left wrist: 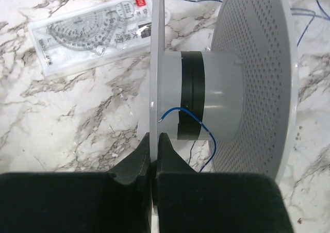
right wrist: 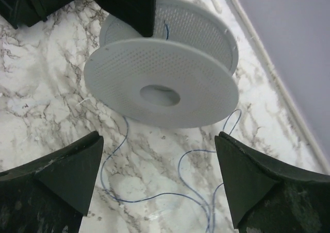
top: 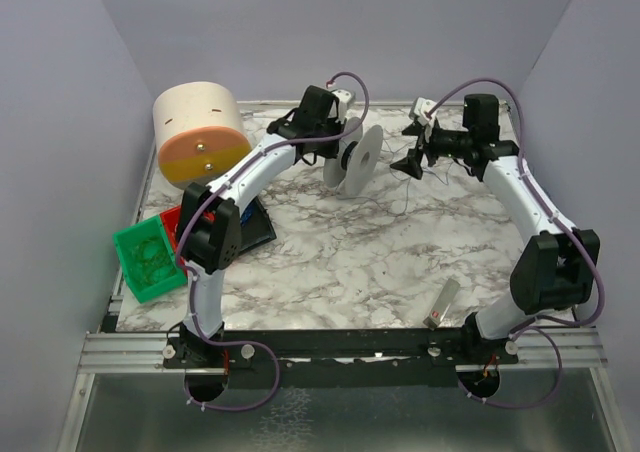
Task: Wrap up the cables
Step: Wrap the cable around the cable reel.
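Marble table, both arms reaching to the far half.
Big cream drum with an orange face sits at the far left corner. Green bin is at the left edge, with a red bin touching it behind.
White perforated spool is far centre, standing on its rims with the axle level, between the two grippers.
Left gripper: jaws closed tight on the rim of the spool's near disc, with the disc edge pinched between the fingertips.
Right gripper: jaws spread wide with nothing between them, facing the spool's outer disc from just beside it, not touching.
Clear case of rulers and a protractor lies flat on the table left of the spool.
Small clear tube lies near the right arm's base.
Wire: thin and blue in the wrist views. One end comes through the pinched disc and crosses the black band on the hub. The rest hangs off the hub and lies in loose loops on the table under the spool and below the right gripper. No full turns are visible on the hub.
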Controlling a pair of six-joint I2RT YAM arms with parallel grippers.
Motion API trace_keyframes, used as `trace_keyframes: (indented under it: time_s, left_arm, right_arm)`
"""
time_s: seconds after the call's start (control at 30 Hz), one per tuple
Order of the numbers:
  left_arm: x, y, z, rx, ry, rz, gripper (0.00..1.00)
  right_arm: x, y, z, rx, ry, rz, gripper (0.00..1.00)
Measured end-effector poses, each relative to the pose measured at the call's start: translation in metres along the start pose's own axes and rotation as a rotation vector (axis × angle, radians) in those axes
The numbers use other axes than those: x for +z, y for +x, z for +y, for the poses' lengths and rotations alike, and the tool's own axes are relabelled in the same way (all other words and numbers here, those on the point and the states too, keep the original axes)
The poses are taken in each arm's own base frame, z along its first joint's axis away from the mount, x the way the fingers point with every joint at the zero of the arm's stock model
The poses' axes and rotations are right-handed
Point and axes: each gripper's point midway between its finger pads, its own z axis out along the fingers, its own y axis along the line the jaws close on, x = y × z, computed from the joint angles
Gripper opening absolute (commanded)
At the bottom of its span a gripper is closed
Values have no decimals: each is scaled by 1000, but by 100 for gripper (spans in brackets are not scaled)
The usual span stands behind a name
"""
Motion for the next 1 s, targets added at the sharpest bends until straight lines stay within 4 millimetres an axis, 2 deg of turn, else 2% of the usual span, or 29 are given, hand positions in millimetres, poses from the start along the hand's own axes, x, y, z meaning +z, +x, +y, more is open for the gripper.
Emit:
trace_keyframes:
  time_s: [0.13,0.27,0.43,0.53,0.6,0.67,0.87,0.9,0.97,1.0]
  left_arm:
    - [-3,4,-15,126,41,21,0]
    - [-6,20,-31,222,105,74,0]
    - [-10,27,-51,304,176,99,0]
    - [-11,30,-60,340,201,104,0]
    - [-12,31,-66,355,216,105,0]
    - [-12,33,-71,362,232,108,0]
    - [-14,34,-79,371,262,110,0]
    - [-15,34,-80,378,267,111,0]
    - [-15,34,-81,402,274,106,1]
    - [-15,34,-81,413,278,104,4]
  right_arm:
    - [-6,-22,-2,-175,-41,-32,92]
    - [-6,-35,-1,-311,-106,-54,94]
    - [2,-28,12,-373,-211,-48,94]
    - [10,-17,24,-385,-289,-30,89]
    - [15,-7,34,-374,-347,-15,78]
    - [18,4,42,-358,-392,-2,54]
    - [22,25,59,-306,-474,26,5]
    - [21,26,60,-298,-480,28,1]
    - [19,27,66,-285,-496,34,1]
    - [19,27,67,-281,-501,35,0]
